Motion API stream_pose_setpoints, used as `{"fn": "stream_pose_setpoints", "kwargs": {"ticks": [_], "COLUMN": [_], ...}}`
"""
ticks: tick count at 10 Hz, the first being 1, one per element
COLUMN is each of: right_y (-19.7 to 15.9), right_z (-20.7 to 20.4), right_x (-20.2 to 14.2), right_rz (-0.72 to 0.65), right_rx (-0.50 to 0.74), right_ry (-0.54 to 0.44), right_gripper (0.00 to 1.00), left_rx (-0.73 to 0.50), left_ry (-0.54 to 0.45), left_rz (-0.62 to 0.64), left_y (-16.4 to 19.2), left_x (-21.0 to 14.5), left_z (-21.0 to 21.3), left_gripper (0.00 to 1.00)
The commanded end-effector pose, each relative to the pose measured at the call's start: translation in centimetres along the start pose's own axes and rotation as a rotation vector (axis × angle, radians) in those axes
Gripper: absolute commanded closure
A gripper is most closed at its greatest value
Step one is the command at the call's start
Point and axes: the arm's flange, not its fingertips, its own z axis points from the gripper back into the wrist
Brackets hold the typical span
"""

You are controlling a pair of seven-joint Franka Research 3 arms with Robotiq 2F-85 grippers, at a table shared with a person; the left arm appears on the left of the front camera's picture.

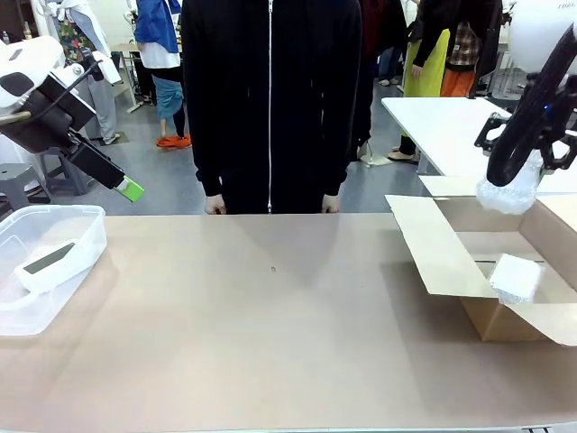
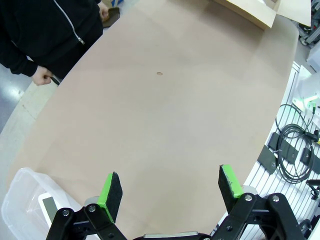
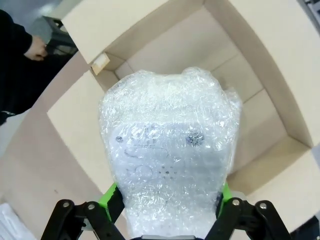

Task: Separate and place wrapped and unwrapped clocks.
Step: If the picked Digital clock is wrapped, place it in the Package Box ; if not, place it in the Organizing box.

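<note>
R gripper [image 1: 510,189] is clamped on a wrapped clock [image 3: 167,160], long axis pointing down, directly above the open box [image 1: 541,236]. L gripper [image 2: 170,192] released, far from it.

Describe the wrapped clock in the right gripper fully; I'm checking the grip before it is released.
The wrapped clock is a white oblong bundle in crinkly bubble film; faint round marks and small dots of the clock's face show through. The right gripper is shut on its upper end, green pads pressing both sides, so it hangs clear above the open cardboard box, touching nothing else. In the front view it hangs just above the box's back wall.
</note>
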Motion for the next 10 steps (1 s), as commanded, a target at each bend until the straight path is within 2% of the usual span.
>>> {"fn": "stream_pose_setpoints", "kwargs": {"ticks": [1, 2, 5, 6, 7, 10], "right_y": [-0.3, 0.0, 0.0, 0.6, 1.1, 1.2], "right_z": [-0.3, 0.0, -0.8, -1.0, -2.2, -5.5], "right_x": [-0.7, 0.0, 0.1, 2.9, 5.5, 6.6], "right_rz": [0.011, 0.000, -0.006, -0.026, 0.014, 0.088], "right_rx": [0.099, 0.000, 0.025, -0.040, -0.057, -0.119], "right_ry": [0.010, 0.000, 0.012, 0.057, 0.120, 0.189], "right_gripper": [0.20, 0.20, 0.19, 0.19, 0.19, 0.19], "left_rx": [-0.017, -0.017, -0.017, -0.017, -0.017, -0.017], "left_ry": [-0.006, -0.006, -0.006, -0.006, -0.006, -0.006], "left_rz": [-0.001, -0.001, -0.001, -0.001, -0.001, -0.001], "left_y": [0.0, 0.0, 0.0, 0.0, 0.0, 0.0], "left_x": [-0.1, -0.1, -0.1, -0.1, -0.1, -0.1], "left_z": [0.0, 0.0, 0.0, 0.0, 0.0, 0.0], "left_gripper": [0.00, 0.00, 0.00, 0.00, 0.00, 0.00]}}
